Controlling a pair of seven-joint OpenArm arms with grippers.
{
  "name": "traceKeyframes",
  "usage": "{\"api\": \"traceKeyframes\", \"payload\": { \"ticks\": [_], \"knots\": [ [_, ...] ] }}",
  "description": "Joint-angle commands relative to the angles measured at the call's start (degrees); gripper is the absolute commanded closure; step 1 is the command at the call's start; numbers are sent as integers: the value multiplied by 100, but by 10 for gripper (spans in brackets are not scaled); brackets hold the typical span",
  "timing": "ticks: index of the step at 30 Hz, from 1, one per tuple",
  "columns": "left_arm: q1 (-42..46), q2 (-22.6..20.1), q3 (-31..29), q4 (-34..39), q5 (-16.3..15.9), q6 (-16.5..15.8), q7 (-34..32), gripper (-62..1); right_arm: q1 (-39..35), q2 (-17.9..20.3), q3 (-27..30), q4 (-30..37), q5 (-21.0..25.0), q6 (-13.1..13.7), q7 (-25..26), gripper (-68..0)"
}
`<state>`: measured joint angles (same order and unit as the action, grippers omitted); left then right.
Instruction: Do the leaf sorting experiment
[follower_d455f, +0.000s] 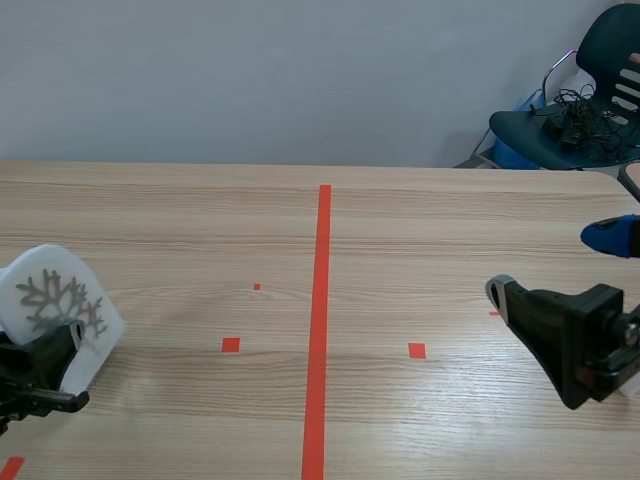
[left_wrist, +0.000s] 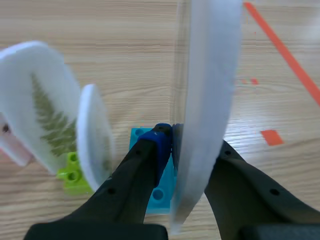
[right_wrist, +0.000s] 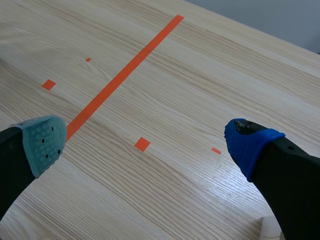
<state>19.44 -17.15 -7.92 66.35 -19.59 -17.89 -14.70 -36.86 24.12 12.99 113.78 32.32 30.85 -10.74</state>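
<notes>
Wooden table (follower_d455f: 420, 230), orange tape marks. I have the left gripper (left_wrist: 192, 145) clamped on an upright white leaf card (left_wrist: 207, 75), seen edge-on over a blue block (left_wrist: 162, 192); whether they touch I cannot tell. Beside it, a fern card (left_wrist: 40, 105) and a second card (left_wrist: 95, 135) stand by a green block (left_wrist: 72, 175). The right gripper (right_wrist: 147, 140) hovers over the table's right side, fingers wide apart.

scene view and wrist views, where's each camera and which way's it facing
Scene view: between the arms, facing across the table; left fingers, right fingers show.
Left wrist view: down past left fingers shut on a leaf card.
Right wrist view: down past open right fingers at the table.
Shared: scene and left wrist show the leaf card.
</notes>
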Motion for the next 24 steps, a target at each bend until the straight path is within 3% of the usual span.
{"api": "traceKeyframes", "payload": {
  "ticks": [1, 7, 11, 14, 19, 24],
  "knots": [
    [-273, 4, 39, -166, -24, 39, -96, -70, 68, -2, 44, 7, 26, -2, 83, -679],
    [-774, -24, -4, -872, -37, 341, -203, -70, 68, -68, 44, 7, 24, 0, 83, -679],
    [-817, -81, -4, -951, -37, 361, -243, -89, 68, -212, 44, 7, 24, 2, 79, -679],
    [-802, -122, -4, -951, -35, 361, -251, -162, 68, -258, 44, 7, 24, 0, 81, -679],
    [-798, -227, -4, -885, -37, 317, -317, -379, 68, -256, 44, 7, 24, 2, 79, -679],
    [-511, -496, -74, -15, -42, -70, -332, -407, 68, -256, 44, 7, 24, 2, 79, -679]
  ]
}}
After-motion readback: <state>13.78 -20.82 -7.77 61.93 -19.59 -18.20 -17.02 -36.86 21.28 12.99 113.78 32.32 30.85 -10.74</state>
